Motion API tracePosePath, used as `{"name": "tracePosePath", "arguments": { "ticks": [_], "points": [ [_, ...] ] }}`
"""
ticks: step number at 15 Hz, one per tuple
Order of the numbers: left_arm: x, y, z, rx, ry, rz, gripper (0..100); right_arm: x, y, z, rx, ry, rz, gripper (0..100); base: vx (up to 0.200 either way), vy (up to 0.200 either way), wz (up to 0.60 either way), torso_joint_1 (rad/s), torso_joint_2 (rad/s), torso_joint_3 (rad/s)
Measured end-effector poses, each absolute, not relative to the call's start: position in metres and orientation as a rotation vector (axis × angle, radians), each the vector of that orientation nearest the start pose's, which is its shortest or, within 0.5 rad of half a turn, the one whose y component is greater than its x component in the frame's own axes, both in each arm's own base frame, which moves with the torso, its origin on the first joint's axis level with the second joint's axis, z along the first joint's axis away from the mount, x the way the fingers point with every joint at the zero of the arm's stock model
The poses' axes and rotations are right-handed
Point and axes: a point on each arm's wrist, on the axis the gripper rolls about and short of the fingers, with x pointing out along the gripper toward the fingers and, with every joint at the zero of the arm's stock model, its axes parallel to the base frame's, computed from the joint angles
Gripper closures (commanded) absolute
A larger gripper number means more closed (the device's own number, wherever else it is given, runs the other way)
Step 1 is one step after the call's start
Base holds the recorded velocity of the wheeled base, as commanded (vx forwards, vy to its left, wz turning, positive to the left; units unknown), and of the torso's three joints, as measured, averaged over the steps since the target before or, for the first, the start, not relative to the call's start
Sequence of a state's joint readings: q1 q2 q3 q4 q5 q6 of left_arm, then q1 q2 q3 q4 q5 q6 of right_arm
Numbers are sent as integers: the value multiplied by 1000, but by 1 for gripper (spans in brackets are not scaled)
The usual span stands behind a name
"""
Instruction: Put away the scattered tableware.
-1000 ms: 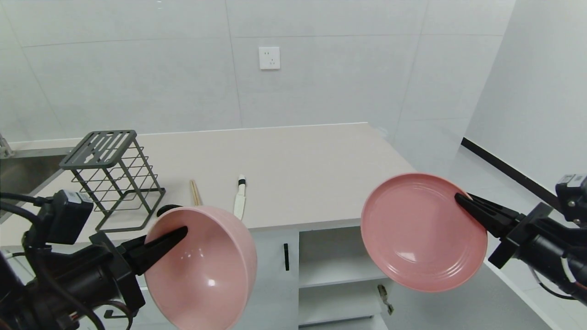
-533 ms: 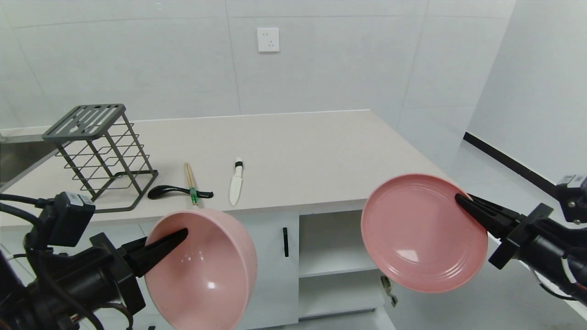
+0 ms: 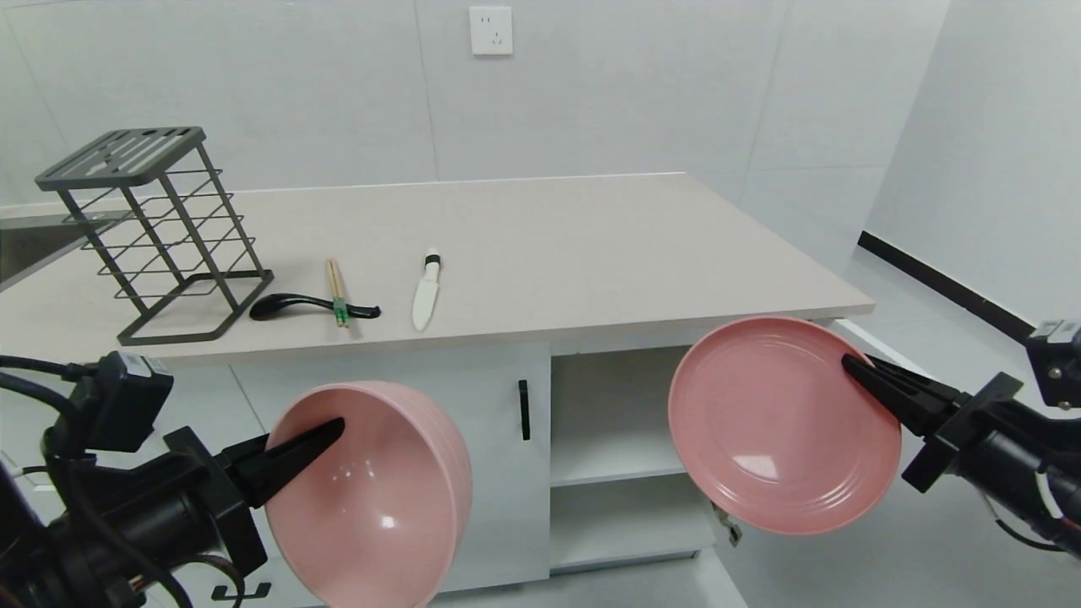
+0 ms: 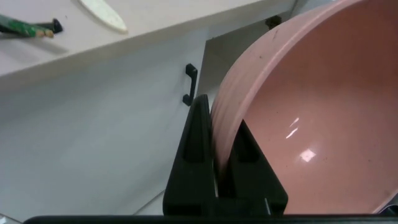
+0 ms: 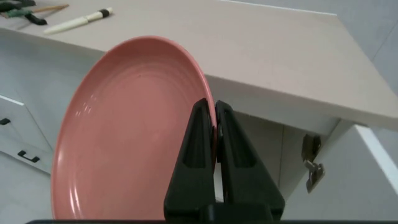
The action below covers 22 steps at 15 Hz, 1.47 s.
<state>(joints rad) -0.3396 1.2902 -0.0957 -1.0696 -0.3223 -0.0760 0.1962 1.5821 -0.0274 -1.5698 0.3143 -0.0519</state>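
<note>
Two pink dishes hung in front of the bench [image 3: 591,245], below its front edge: the left gripper [image 3: 335,426] was clamped on the rim of the bowl [image 3: 380,507], and the right gripper [image 3: 849,365] was clamped on the rim of the plate [image 3: 777,431] before the open cabinet shelves [image 3: 608,460]. Near the bench's front-left edge lay a black spoon [image 3: 279,304], chopsticks [image 3: 335,283] and a white knife [image 3: 425,294], beside a wire rack [image 3: 152,228].
</note>
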Motion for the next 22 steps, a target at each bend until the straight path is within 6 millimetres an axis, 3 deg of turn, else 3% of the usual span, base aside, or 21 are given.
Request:
{"name": "tracePosePath", "arguments": {
  "ticks": [15, 20, 22],
  "points": [
    [141, -57, 141, -74, 154, -656, 100, 181, 42, 123, -50, -2, 507, 100, 0, 0, 0, -225, 368, 154],
    [141, -58, 140, -71, 157, -659, 100, 194, 42, 102, -42, 112, 492, 100, 0, 0, 0, -6, 95, 24],
    [140, -58, 139, -71, 160, -665, 100, 201, 43, 88, -37, 178, 492, 100, 200, 0, 0, 0, 7, 46]
  ]
}}
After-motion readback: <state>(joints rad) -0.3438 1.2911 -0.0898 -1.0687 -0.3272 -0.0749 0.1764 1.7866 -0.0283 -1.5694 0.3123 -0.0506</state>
